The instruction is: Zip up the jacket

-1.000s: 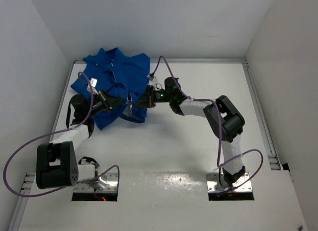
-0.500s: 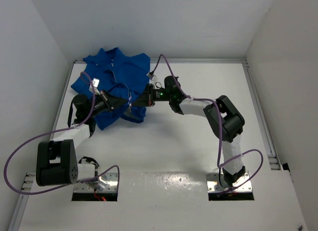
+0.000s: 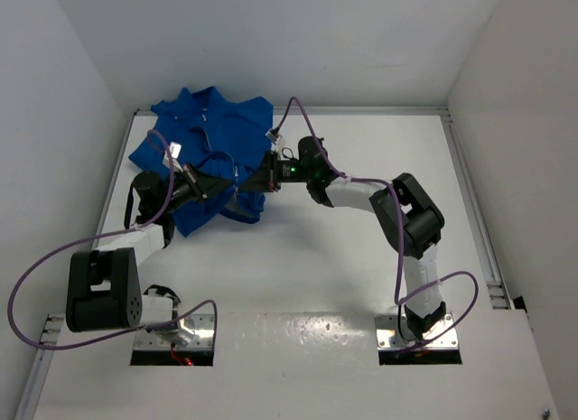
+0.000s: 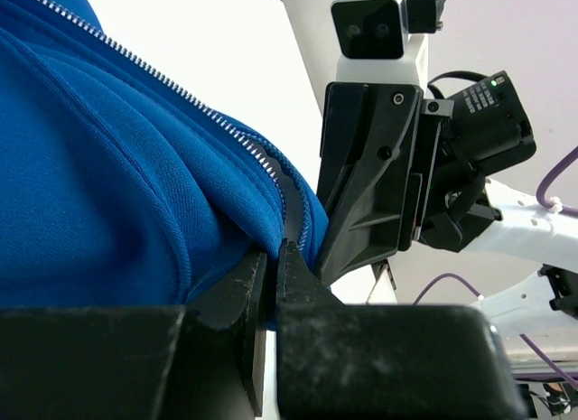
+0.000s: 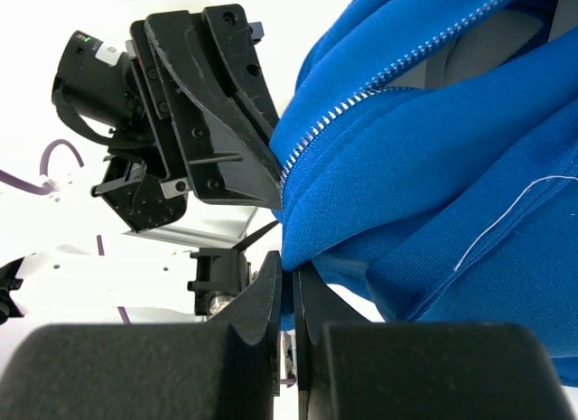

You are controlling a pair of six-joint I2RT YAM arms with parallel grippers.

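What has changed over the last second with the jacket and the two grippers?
The left gripper and right gripper barely moved, and the jacket stayed much as it was. Both stayed shut on the jacket beside its zipper; nothing was let go.

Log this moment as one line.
left pincer: shut on jacket edge beside zipper | right pincer: shut on jacket edge | pincers: facing, close together | zipper pull: not visible

No text is legible; white print on the black camera module [image 4: 485, 117] is too small.
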